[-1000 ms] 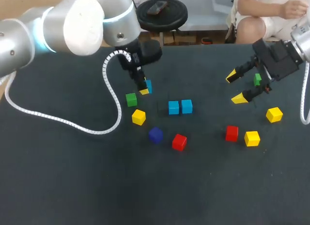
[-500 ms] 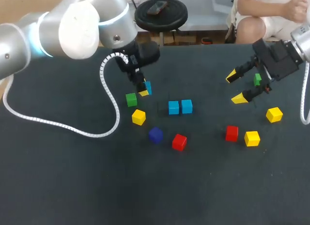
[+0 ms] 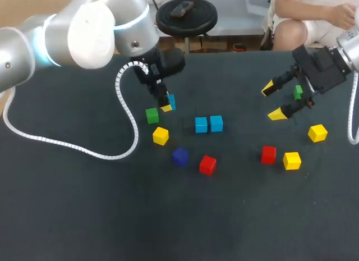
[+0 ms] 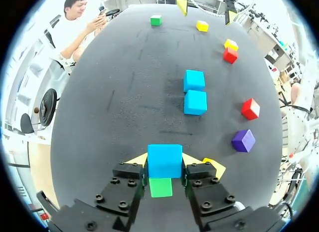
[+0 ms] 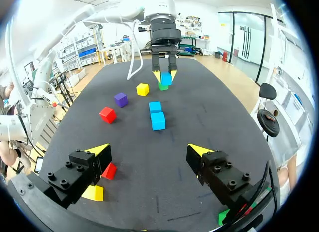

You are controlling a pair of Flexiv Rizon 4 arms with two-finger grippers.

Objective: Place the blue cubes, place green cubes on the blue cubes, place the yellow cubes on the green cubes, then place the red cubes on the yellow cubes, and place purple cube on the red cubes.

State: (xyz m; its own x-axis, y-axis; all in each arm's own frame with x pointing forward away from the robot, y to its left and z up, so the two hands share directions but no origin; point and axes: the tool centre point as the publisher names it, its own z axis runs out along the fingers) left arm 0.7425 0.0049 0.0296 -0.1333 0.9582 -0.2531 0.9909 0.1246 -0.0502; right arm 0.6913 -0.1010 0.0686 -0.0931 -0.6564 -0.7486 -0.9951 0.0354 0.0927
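My left gripper [image 3: 166, 102] is shut on a blue cube [image 3: 170, 100], held just above the table beside a green cube [image 3: 151, 115]. In the left wrist view the blue cube [image 4: 164, 161] sits between the fingers with the green cube [image 4: 160, 187] under it. Two more blue cubes [image 3: 201, 124] [image 3: 216, 123] stand side by side at the table's middle, ahead of the left gripper [image 4: 164, 164]. My right gripper [image 3: 272, 101] hangs open and empty at the right, with a second green cube [image 3: 298, 92] behind it.
A yellow cube [image 3: 160, 136], a purple cube [image 3: 180, 156] and a red cube [image 3: 207, 164] lie in front of the left gripper's spot. Under the right gripper lie a red cube [image 3: 268, 154] and two yellow cubes [image 3: 291, 160] [image 3: 317, 132].
The left arm's upper links have shifted slightly to the left, while its gripper and the blue cube stay almost in place. The right arm has not moved.
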